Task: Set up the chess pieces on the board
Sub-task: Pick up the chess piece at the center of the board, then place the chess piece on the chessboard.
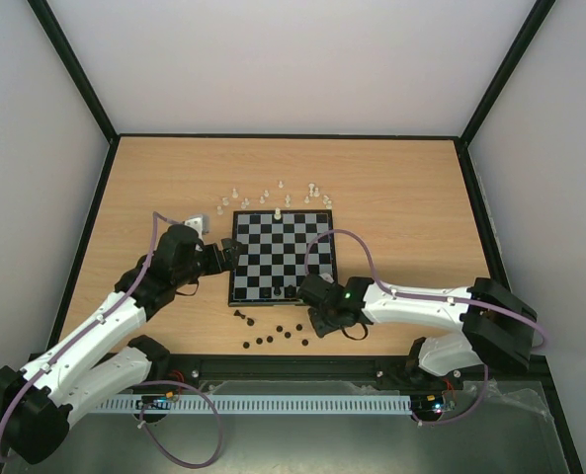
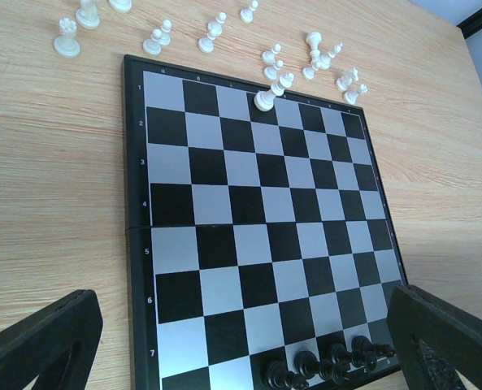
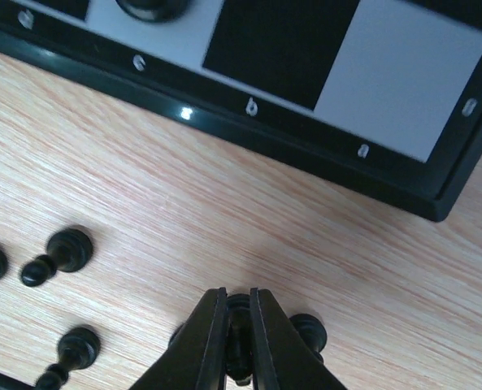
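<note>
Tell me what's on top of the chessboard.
The board holds one white piece at its far edge, a few black pieces at its near edge. The right arm hides one near corner.

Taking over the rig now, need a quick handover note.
Left gripper: open, empty, at the board's left edge.
Right gripper: shut on a black piece just off the board's near edge.
Done: a few black pieces on the near rows, one white piece on the far row.
Left: loose black pieces near side, loose white pieces beyond the far edge.
</note>
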`<state>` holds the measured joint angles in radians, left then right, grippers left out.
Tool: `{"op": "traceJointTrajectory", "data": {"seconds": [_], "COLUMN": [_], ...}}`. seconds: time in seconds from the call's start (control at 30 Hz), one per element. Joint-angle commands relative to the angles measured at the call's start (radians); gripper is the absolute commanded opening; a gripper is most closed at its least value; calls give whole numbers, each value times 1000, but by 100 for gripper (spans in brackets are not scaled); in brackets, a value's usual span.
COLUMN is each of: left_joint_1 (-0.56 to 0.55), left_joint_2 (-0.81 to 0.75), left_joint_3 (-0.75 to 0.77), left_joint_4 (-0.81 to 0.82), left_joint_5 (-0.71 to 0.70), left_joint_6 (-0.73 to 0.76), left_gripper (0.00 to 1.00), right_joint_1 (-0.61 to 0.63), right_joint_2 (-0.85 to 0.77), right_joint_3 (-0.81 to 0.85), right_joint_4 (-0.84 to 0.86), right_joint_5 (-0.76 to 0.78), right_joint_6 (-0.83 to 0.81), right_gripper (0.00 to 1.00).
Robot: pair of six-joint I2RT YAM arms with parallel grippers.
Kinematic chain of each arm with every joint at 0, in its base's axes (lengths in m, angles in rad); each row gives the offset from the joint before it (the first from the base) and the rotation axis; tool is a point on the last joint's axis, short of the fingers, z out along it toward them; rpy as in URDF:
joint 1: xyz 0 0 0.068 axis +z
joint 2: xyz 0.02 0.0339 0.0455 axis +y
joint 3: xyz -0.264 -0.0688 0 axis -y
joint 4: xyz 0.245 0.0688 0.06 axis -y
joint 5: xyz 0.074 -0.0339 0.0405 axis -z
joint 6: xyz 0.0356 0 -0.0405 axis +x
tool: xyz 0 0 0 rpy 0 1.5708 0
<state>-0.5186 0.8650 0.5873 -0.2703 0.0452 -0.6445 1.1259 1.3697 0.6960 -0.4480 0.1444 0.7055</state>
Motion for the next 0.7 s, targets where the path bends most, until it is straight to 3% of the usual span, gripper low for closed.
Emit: {"op": "traceJointTrajectory", "data": {"seconds": [0.0,0.37,0.67], "left_joint_1": [0,0,2], "left_joint_2": [0,-22,-45], "left_joint_3": [-9,0,13], "left_joint_4": [14,-8,-33], "left_joint_5": [7,-2,-16], "left_joint_6": [-4,4,8], "left_gripper": [99,99,99], "right_joint_1": [4,-47,-80], "right_joint_2": [2,158,217], "right_joint_3": [78,283,324], "right_joint_4": [-68,-100,-103], "right_joint_5": [65,208,218], "right_joint_6": [3,-65,-96], "right_gripper": [8,9,9]}}
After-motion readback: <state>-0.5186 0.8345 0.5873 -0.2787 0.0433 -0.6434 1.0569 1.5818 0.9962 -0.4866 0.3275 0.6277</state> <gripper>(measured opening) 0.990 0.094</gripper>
